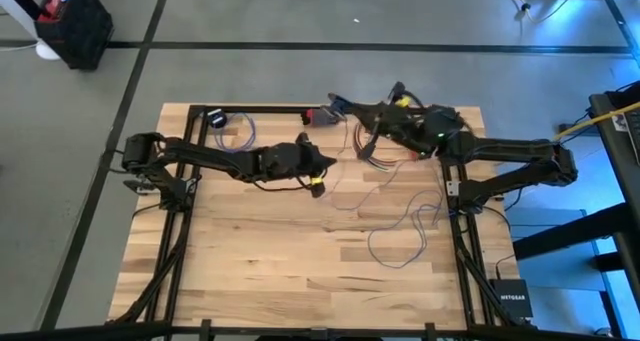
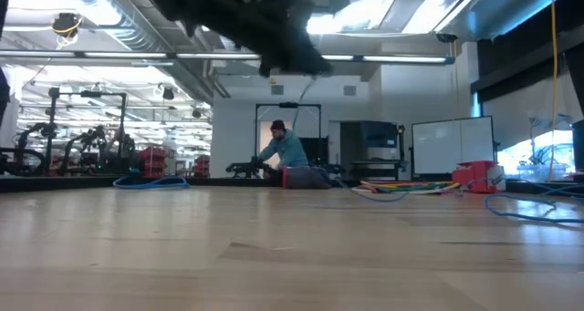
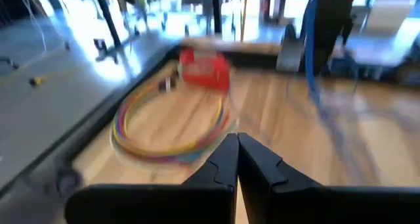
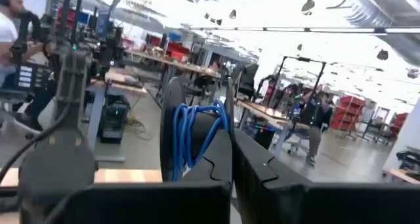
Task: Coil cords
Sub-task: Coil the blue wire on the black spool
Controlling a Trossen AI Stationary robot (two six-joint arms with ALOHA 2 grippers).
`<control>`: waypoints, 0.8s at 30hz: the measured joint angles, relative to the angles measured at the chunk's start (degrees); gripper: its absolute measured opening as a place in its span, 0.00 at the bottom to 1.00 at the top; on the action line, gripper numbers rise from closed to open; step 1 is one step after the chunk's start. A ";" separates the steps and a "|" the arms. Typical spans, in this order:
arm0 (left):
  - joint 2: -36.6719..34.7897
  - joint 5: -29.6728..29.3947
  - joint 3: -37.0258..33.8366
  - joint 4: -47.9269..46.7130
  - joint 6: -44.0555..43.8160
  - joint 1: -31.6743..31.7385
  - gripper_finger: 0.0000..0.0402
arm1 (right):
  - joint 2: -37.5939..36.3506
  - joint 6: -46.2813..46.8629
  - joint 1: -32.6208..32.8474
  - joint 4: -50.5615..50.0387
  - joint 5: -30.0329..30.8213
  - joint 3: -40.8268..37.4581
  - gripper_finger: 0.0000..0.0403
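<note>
A thin grey-lilac cord (image 1: 400, 231) lies loose and squiggly on the wooden table's right half and runs up toward my right gripper (image 1: 338, 105). That gripper is raised over the far middle of the table and shut, with blue loops of the cord (image 4: 193, 135) at its fingertips. One strand (image 3: 314, 66) hangs down from it. A small black disc (image 1: 215, 119) with a lilac loop lies at the far left. My left gripper (image 1: 328, 161) hovers shut and empty over the table's middle, facing a multi-coloured coil (image 3: 174, 129). My right gripper (image 4: 231, 135) is shut on several strands of the cord, which arch up in a loop (image 4: 197, 119) just past the fingertips. One finger (image 4: 213, 165) hides where the fingers meet them. The gripper points slightly upward, lifted clear of the table. The rest of the cord trails slack onto the table.
A red object (image 1: 320, 115) lies by the far edge, next to the multi-coloured coil (image 1: 375, 146) under the right arm. Black frame rails (image 1: 170, 241) run along the table's sides. A person (image 2: 287, 151) is crouched in the room beyond. Bare wood (image 1: 280, 261) fills the near half.
</note>
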 joint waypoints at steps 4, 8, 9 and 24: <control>-2.07 -0.06 0.17 -0.87 1.17 -0.37 0.00 | -0.05 -0.19 0.00 -3.93 0.31 0.28 0.00; -4.64 0.10 0.19 -2.54 0.71 -0.61 0.04 | -0.33 -0.24 0.00 -5.71 0.43 0.33 0.00; -5.30 1.16 0.15 -2.52 1.02 -0.64 0.06 | -0.41 -0.25 0.00 -5.83 0.55 0.33 0.00; 1.03 9.53 0.18 16.15 2.11 0.44 0.35 | -0.22 -0.96 0.00 -6.27 -0.09 0.24 0.01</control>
